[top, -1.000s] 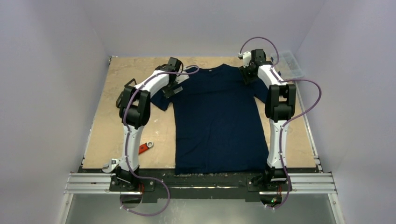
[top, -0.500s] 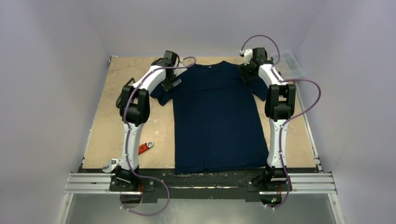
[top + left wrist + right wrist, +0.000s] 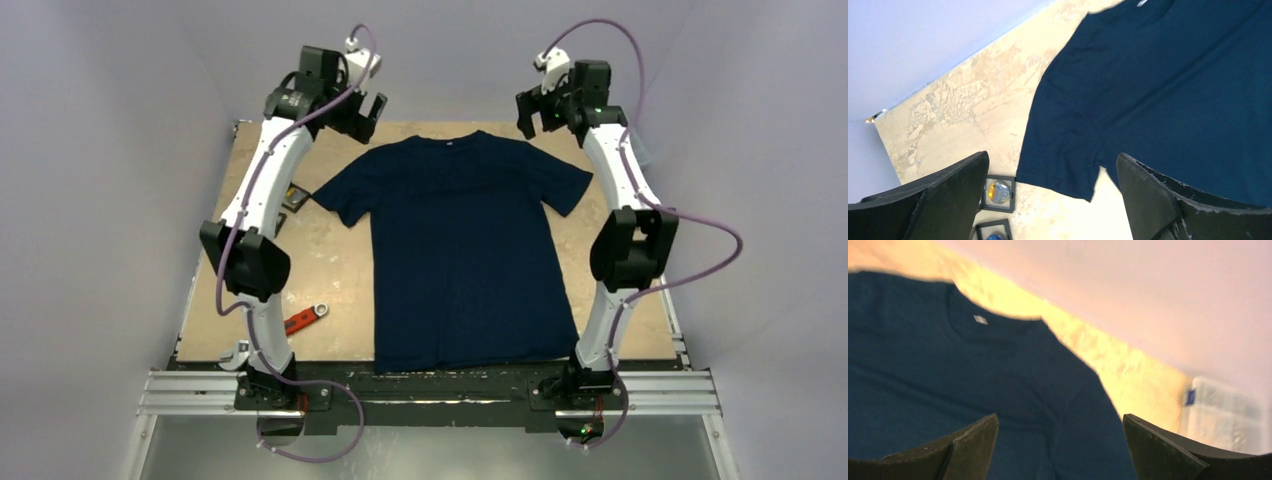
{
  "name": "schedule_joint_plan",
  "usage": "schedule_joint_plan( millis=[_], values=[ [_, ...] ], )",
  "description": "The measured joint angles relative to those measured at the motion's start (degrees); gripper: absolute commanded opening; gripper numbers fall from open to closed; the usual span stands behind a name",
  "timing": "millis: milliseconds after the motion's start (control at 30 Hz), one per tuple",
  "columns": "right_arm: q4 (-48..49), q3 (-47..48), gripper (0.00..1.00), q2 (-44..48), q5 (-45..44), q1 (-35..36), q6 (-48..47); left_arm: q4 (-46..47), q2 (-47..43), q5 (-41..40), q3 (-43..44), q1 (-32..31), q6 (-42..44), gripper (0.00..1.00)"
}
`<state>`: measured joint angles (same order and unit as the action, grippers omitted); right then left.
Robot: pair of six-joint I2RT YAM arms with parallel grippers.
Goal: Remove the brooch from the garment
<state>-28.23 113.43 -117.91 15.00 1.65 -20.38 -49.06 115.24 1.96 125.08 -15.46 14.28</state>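
The dark navy T-shirt (image 3: 465,250) lies flat on the board, neck at the far edge and both sleeves spread. I see no brooch on it in any view. My left gripper (image 3: 362,112) is open and empty, raised above the far left corner; in its wrist view (image 3: 1053,157) it hangs over the left sleeve (image 3: 1063,155). My right gripper (image 3: 535,112) is open and empty, raised above the far right shoulder; in its wrist view (image 3: 1060,416) the collar with a white label (image 3: 980,319) shows below.
Two small black-framed cases holding shiny round items (image 3: 998,192) lie by the left sleeve, also in the top view (image 3: 295,197). A red-handled tool (image 3: 308,318) lies at the near left. A clear plastic box (image 3: 1228,415) stands at the far right.
Both arms have lifted up and back from the shirt's shoulders. The shirt now lies spread flat with both sleeves out, free of the grippers.
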Motion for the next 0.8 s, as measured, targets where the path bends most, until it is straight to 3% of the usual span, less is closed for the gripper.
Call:
schedule_joint_plan(
  millis=[167,267,567,700,800],
  values=[
    [4.4,-4.6,0.99,11.9,6.6,-0.9,2.5,-6.5,-6.3,6.7,5.1,3.9,-7.8,1.00],
    [6.1,-9.6,0.99,17.7,9.8,-2.3,3.7,-9.5,-10.2,8.5,3.4,7.9,-9.2,1.00],
    [1.5,-33.2,0.99,32.8,13.0,-8.3,3.1,-15.4,-30.3,13.2,-27.2,16.4,-8.5,1.00],
    [-1.2,-42.9,0.99,38.8,12.2,-8.4,2.3,-15.5,-35.1,13.5,-39.8,20.3,-7.0,1.00],
    [-3.2,-46.6,0.99,41.3,11.3,-8.3,2.1,-15.7,-35.5,13.4,-44.2,21.9,-5.8,1.00]
  ],
)
